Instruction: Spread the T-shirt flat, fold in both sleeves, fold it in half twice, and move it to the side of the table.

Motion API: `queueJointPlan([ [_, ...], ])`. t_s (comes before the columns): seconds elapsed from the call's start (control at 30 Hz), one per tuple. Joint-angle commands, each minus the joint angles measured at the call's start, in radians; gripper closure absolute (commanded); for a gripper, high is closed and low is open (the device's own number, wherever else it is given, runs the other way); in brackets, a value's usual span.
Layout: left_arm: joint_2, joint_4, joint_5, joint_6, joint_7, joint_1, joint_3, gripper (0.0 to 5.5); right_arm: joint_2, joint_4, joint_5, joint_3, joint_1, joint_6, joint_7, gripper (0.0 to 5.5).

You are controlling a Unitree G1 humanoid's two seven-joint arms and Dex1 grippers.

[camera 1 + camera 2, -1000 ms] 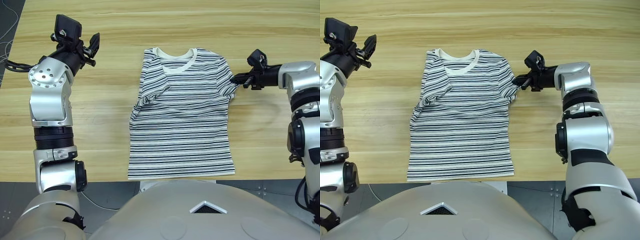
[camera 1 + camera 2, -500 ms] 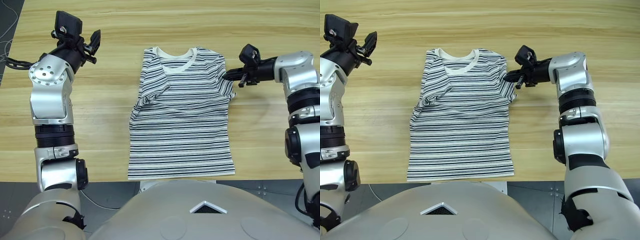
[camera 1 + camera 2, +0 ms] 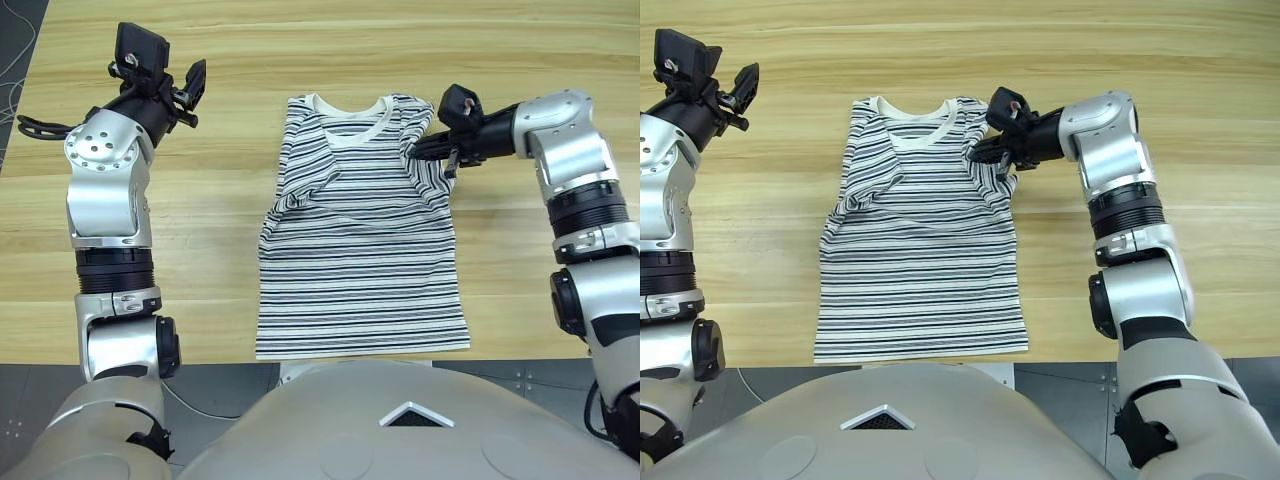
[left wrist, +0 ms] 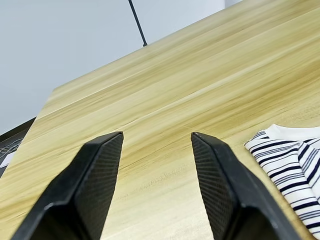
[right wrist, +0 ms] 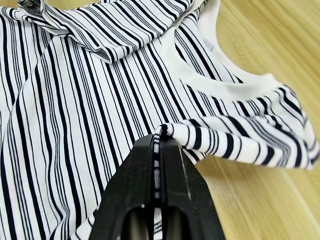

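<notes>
While the left claw gapes empty, the right claw pinches the T-shirt at its sleeve.

So the right tool has its fingers squeezed tight on a bunched bit of sleeve from the striped T-shirt, folded over the shirt's front near the cream collar, with wood table right beside it.

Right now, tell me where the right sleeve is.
Head views, robot's right: the sleeve is pinched in the right end effector, held over the T-shirt, beside the collar.
</notes>
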Motion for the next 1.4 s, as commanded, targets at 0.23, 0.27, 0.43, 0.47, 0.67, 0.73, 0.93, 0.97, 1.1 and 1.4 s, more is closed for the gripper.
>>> queueJointPlan([
  [0.23,-0.014,0.014,0.008,-0.009,0.000,-0.012,-0.001,2.95,0.078,0.075,-0.026,0.050,-0.050,-0.055,-0.052,5.38],
  [0.27,-0.015,0.016,0.009,-0.010,0.000,-0.013,-0.003,2.95,0.084,0.078,-0.025,0.053,-0.048,-0.056,-0.053,5.38],
  [0.43,-0.016,0.024,0.010,-0.012,-0.003,-0.022,-0.010,2.95,0.099,0.055,-0.018,0.061,-0.040,-0.052,-0.047,5.38],
  [0.47,-0.016,0.025,0.010,-0.013,-0.004,-0.024,-0.010,2.95,0.100,0.045,-0.015,0.062,-0.038,-0.049,-0.043,5.38],
  [0.67,-0.019,0.032,0.010,-0.015,-0.004,-0.031,-0.014,2.95,0.114,-0.010,-0.005,0.072,-0.017,-0.030,-0.032,5.38],
  [0.73,-0.021,0.032,0.011,-0.014,-0.003,-0.032,-0.016,2.95,0.123,-0.009,-0.008,0.079,-0.014,-0.028,-0.033,5.38],
  [0.93,-0.026,0.029,0.012,-0.013,-0.004,-0.032,-0.018,2.95,0.142,0.039,-0.016,0.090,-0.014,-0.024,-0.045,5.05],
  [0.97,-0.025,0.028,0.012,-0.013,-0.004,-0.030,-0.017,2.95,0.142,0.044,-0.019,0.090,-0.013,-0.025,-0.051,4.85],
  [1.1,-0.022,0.027,0.013,-0.014,-0.005,-0.026,-0.013,2.95,0.136,0.045,-0.020,0.092,-0.013,-0.035,-0.049,4.06],
  [1.4,-0.025,0.027,0.014,-0.015,-0.007,-0.030,-0.018,2.95,0.073,-0.190,0.122,0.006,0.008,0.054,0.057,4.06],
])
